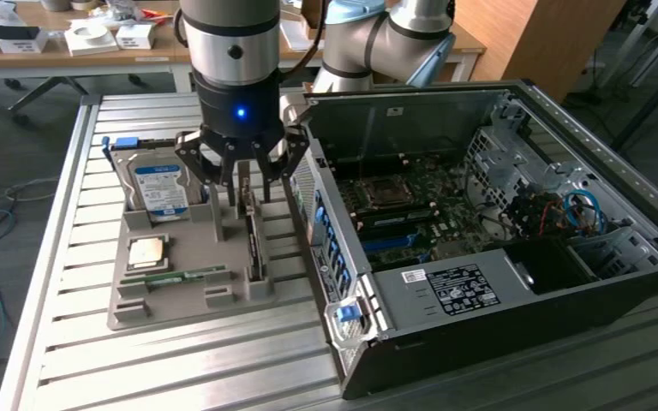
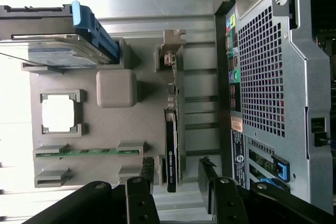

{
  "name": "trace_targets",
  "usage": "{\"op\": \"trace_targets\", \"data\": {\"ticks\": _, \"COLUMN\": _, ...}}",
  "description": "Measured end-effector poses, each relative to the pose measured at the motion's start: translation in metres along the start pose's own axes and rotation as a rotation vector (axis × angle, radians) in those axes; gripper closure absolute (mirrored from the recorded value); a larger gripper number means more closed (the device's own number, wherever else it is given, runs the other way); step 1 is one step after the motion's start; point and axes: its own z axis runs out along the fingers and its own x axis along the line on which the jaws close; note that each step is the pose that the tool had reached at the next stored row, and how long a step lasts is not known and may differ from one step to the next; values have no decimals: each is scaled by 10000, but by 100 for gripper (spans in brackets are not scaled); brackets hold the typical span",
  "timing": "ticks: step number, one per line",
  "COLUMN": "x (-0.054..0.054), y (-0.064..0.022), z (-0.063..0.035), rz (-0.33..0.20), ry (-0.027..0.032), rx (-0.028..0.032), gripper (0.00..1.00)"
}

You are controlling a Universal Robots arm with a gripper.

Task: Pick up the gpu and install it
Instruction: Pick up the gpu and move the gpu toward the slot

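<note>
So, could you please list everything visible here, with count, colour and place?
slatted metal table: one, silver, under everything
open black computer case: one, exterior view's right
grey plastic holder tray: one, grey, on the table
thin flat dark gpu: one, blackish, on edge in the tray, beside the case
boxy silver hard drive: one, blue-white label, standing in the tray
square silvery processor chip: one, flat in the tray
narrow green memory stick: one, in the tray
silver-grey robot arm: one, above the tray
black gripper: one, open, over the gpu

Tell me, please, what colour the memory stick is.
The memory stick is green; the wrist view shows it best.
</note>
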Motion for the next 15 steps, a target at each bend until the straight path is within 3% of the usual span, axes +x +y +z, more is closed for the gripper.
{"op": "trace_targets", "data": {"ticks": 15, "x": 1, "y": -1, "z": 27, "rz": 0, "ry": 0, "rx": 0, "gripper": 53}}
